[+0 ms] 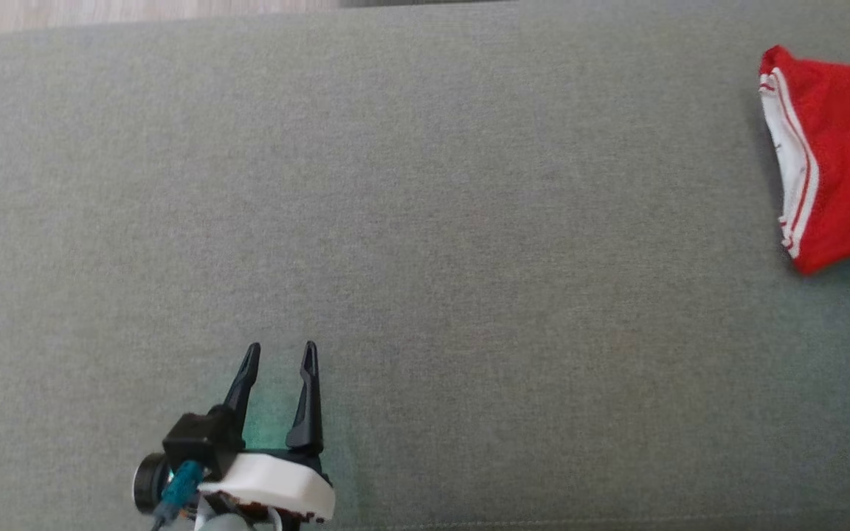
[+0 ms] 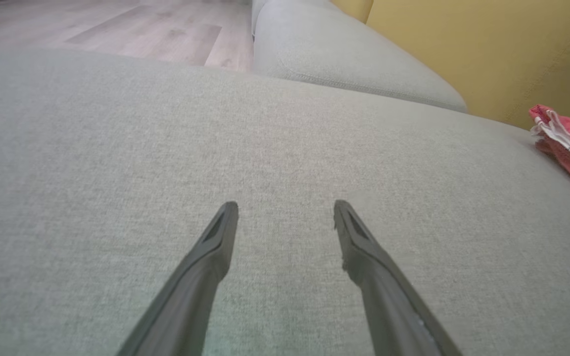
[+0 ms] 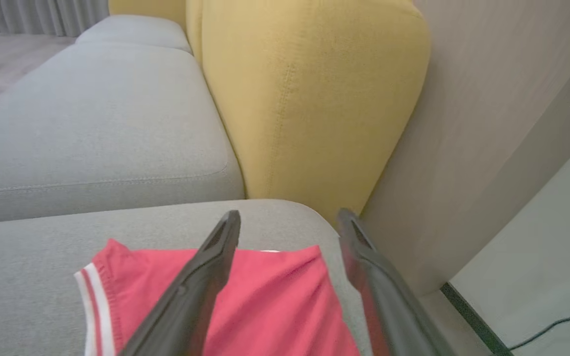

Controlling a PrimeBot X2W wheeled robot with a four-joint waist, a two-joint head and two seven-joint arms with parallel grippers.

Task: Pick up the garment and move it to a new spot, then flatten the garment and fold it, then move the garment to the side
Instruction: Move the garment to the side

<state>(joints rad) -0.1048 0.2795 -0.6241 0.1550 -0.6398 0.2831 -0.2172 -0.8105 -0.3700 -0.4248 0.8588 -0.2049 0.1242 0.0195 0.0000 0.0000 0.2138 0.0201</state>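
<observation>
Garment (image 1: 831,155) cut off by head view's edge

Garment (image 1: 834,155) on cushion (image 1: 425,258), far right edge.

You have on record: one red mesh garment with white striped trim (image 1: 838,147); three grey woven seat cushions (image 1: 425,221); two yellow fabric back cushions (image 3: 314,99); two grippers, left gripper (image 1: 281,346) and right gripper (image 3: 290,215).

At the lower left, the left gripper (image 1: 281,348) has tapered black fingers (image 1: 308,398), a white shell (image 1: 277,488), a black camera block (image 1: 192,442) and a teal plug (image 1: 183,479).
</observation>
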